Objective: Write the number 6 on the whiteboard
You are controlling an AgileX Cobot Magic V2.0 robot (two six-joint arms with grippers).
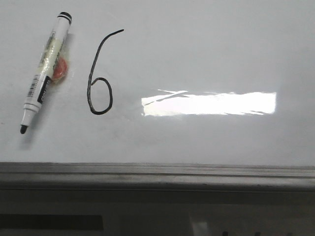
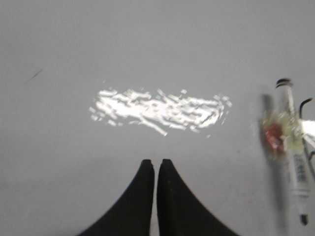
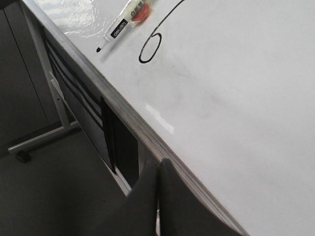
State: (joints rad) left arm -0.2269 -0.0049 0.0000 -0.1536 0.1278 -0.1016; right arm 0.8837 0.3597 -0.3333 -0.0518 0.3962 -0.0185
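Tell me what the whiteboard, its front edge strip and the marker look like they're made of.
Whiteboard: a smooth, glossy white coated surface, judging by the sharp light reflection.
Edge strip: probably brushed grey metal, dull with long streaks.
Marker: likely white plastic barrel with printed label and black tip, uncapped; something reddish is taped on.

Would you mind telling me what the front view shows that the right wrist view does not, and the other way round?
Only the front view shows the whole number 6, top stroke included, the full marker with its black end cap, and the bright rectangular reflection on the whiteboard.

Only the right wrist view shows the right gripper, fingers together and off the board's edge, plus the wheeled stand leg and the floor below.

Both share the marker lying uncapped beside the 6, the orange-red patch on its barrel, and the board's grey edge strip.
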